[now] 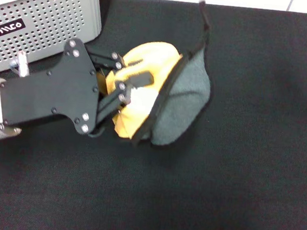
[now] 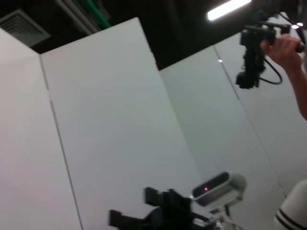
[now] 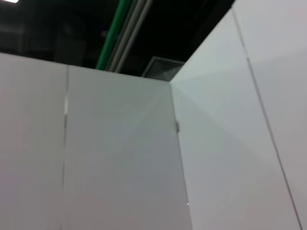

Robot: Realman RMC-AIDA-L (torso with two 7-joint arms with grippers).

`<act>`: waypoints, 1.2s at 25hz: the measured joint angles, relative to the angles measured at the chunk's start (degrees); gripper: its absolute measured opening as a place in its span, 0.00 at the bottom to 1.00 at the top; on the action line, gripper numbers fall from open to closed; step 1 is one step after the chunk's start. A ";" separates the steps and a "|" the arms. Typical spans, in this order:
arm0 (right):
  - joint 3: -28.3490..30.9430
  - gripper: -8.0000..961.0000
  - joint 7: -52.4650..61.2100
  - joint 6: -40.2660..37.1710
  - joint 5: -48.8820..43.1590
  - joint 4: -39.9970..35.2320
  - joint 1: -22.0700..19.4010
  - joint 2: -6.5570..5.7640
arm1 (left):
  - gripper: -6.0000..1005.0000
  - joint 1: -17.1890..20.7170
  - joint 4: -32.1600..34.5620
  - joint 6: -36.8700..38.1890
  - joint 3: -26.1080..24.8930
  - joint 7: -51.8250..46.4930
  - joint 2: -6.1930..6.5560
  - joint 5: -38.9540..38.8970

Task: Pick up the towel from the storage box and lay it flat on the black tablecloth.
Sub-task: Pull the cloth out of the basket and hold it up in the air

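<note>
Towel (image 1: 161, 94) is out of the storage box (image 1: 48, 18) and hangs crumpled from the left claw above the black tablecloth (image 1: 233, 188), just right of the box's front corner. It's folded over itself: yellow face on the left part, grey-green face bulging on the right, black edging running between the two and a thin black strip trailing up toward the far edge of the cloth. Not flat.

Left claw (image 1: 124, 88) comes in from the left side in head view, well above the cloth, w/ its fingers pinched nearly together on the yellow part of the towel; one finger (image 1: 138, 79) lies across the top of the yellow fabric. Arm body is black plate w/ screws, silver wrist section behind it.

Storage box is at the far left corner, w/ dark fabric visible inside.

Right claw is seen only at the bottom of the left wrist view. Both wrist views point up at white wall panels and a dark ceiling.
</note>
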 joint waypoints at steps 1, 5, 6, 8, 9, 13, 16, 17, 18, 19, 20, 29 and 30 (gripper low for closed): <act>0.12 0.87 -0.17 -0.10 0.23 0.86 0.51 -0.01 | 0.06 0.00 -0.35 0.00 0.57 0.81 0.00 0.04; -0.22 0.87 -1.24 -1.07 0.51 3.51 3.08 0.26 | 0.06 -0.65 -2.69 0.00 1.41 3.86 0.00 0.06; -0.88 0.87 -1.94 -1.48 0.26 3.81 3.56 0.37 | 0.06 -0.79 -2.92 0.01 1.43 4.05 -0.04 0.06; -2.78 0.87 -3.41 -2.50 -0.40 3.70 4.08 0.32 | 0.06 -1.21 -3.07 0.08 1.65 2.57 -0.07 -0.27; -3.83 0.87 -4.40 -3.23 -1.21 3.49 4.32 0.13 | 0.06 -1.36 -3.04 0.12 1.72 1.59 -0.05 -0.51; -4.58 0.87 -7.95 -5.56 -8.72 0.73 4.99 -0.45 | 0.06 -2.50 -2.09 0.21 1.54 -8.14 0.41 -2.40; -4.30 0.87 -8.24 -8.05 -15.89 -6.86 3.00 -0.66 | 0.06 -3.70 -0.66 0.20 1.40 -16.87 1.32 -2.83; -4.17 0.87 -8.02 -9.55 -18.33 -10.35 1.74 -0.61 | 0.06 -4.23 -0.25 0.16 1.23 -20.06 1.73 -2.88; -4.13 0.87 -7.92 -10.12 -19.14 -11.88 1.29 -0.58 | 0.06 -4.55 -0.05 0.11 1.11 -21.89 1.95 -2.89; -4.11 0.87 -7.61 -11.76 -21.21 -15.43 0.10 -0.45 | 0.06 -4.88 0.12 0.01 0.89 -23.76 2.17 -2.92; -4.13 0.87 -7.30 -12.88 -22.64 -18.35 -0.80 -0.35 | 0.06 -5.27 0.30 -0.11 0.58 -25.80 2.40 -2.94; -6.82 0.86 -9.55 -18.40 -29.18 -31.74 -3.77 0.01 | 0.06 -7.93 0.03 -1.95 -0.67 -35.84 3.24 -2.30; -7.28 0.86 -10.54 -19.51 -29.30 -32.67 -3.97 0.06 | 0.06 -7.94 0.02 -2.41 -0.69 -36.27 3.16 -2.37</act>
